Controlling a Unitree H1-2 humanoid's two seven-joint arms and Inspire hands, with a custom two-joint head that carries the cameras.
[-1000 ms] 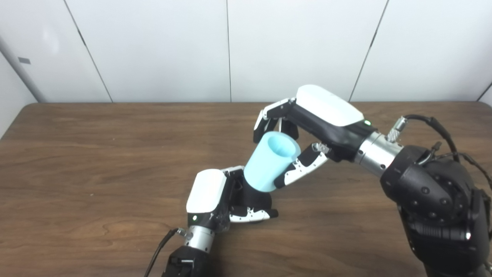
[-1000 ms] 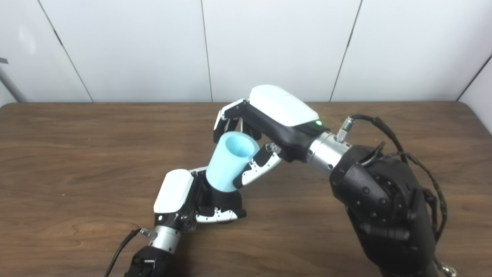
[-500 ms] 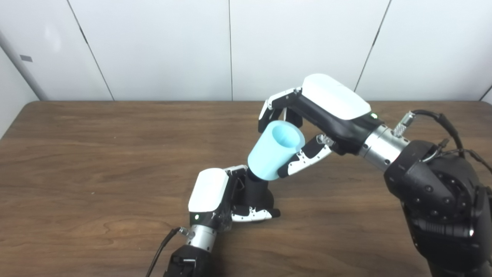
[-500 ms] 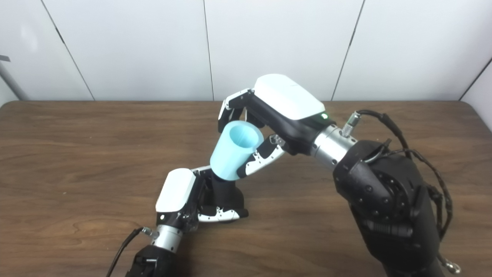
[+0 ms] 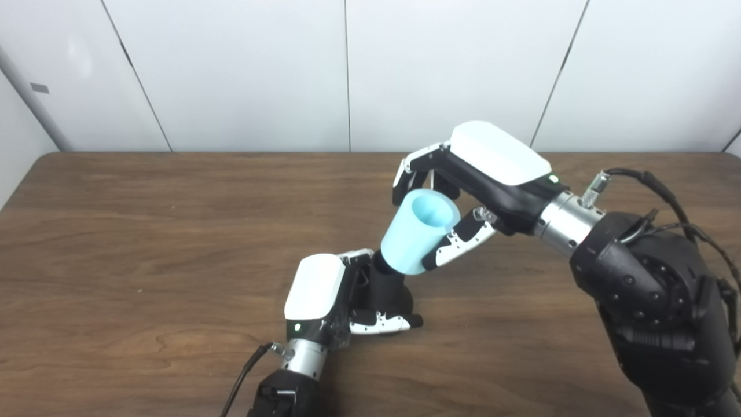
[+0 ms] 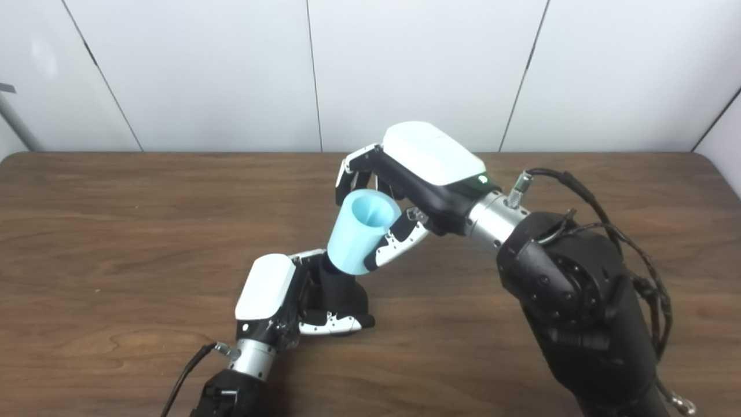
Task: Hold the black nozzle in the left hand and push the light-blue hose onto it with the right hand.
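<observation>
Hose [image 5: 419,233] and nozzle [image 5: 386,283] meet near the middle of the worktop [image 5: 145,231], a little toward the near edge. The left robot hand [image 5: 341,298] rests low on the wood with its fingers wrapped around the black nozzle, which stands about upright. The right robot hand [image 5: 457,208] comes in from the far right and pinches the light-blue hose between its thumb on the near side and its fingers on the far side, close to the wide open rim.

That hose is really a short tapered sleeve, wide mouth facing up and away, narrow end pointing down at the nozzle's top. The two seem to touch, or the sleeve has only just started over the tip; from here I cannot tell how far it overlaps. Most of the black neck shows below the blue edge, so I would say the push is barely begun.

It looks light, and its wall keeps a round shape under the grip, so probably fairly stiff plastic, smooth enough to slip if squeezed loosely. Holding it up near the rim leaves the narrow end free. Inside the sleeve I see nothing, only pale blue wall.
</observation>
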